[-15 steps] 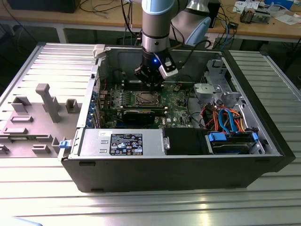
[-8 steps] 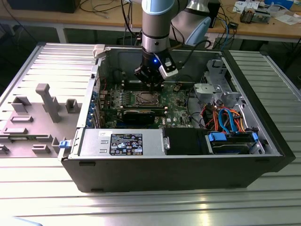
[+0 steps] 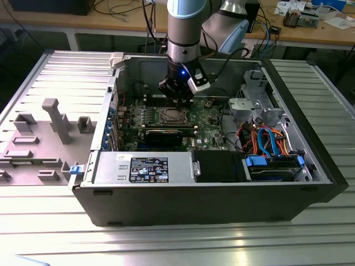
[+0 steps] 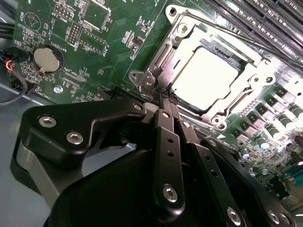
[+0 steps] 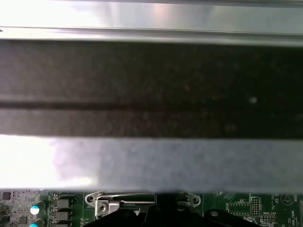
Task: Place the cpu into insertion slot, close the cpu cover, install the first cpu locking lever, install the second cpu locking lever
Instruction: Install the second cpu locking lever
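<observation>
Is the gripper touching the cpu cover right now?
Cannot tell. In the second wrist view the gripper's closed tips meet the corner of the cpu cover, which lies over the cpu, but contact or gap isn't plain.

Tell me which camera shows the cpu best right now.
The second wrist view: the cpu sits bright in its socket under the cpu cover, beside the claw. The exterior view gives it small; the first wrist view catches the socket's edge.

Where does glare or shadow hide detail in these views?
In the second wrist view glare washes out the cpu top, framed by the cpu cover; the gripper reads dark. In the first wrist view bright bands bleach the metal wall. The exterior view is unevenly lit.
</observation>
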`<action>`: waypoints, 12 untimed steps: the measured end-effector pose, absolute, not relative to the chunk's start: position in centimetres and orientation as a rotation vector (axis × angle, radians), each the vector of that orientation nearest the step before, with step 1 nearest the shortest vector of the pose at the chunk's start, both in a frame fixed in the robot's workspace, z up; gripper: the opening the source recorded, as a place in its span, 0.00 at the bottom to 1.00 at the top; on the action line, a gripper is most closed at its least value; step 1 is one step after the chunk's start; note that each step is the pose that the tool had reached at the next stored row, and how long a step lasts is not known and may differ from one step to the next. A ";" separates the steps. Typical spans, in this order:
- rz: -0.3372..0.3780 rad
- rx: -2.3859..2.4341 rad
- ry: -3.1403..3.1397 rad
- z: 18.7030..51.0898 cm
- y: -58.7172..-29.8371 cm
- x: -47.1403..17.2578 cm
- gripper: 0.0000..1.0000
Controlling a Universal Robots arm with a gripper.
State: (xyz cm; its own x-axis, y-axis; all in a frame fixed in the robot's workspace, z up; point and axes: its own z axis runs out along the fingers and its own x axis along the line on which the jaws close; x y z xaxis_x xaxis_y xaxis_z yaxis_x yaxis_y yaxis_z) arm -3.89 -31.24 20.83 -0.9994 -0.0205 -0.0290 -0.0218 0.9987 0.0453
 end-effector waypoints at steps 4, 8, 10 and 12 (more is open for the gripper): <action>0.071 -0.033 3.113 21.2 -31.3 -3.9 0.11; 0.071 -0.033 3.114 21.3 -31.5 -3.9 0.11; 0.072 -0.033 3.114 21.3 -31.7 -3.9 0.11; 0.071 -0.033 3.114 21.3 -32.1 -3.9 0.11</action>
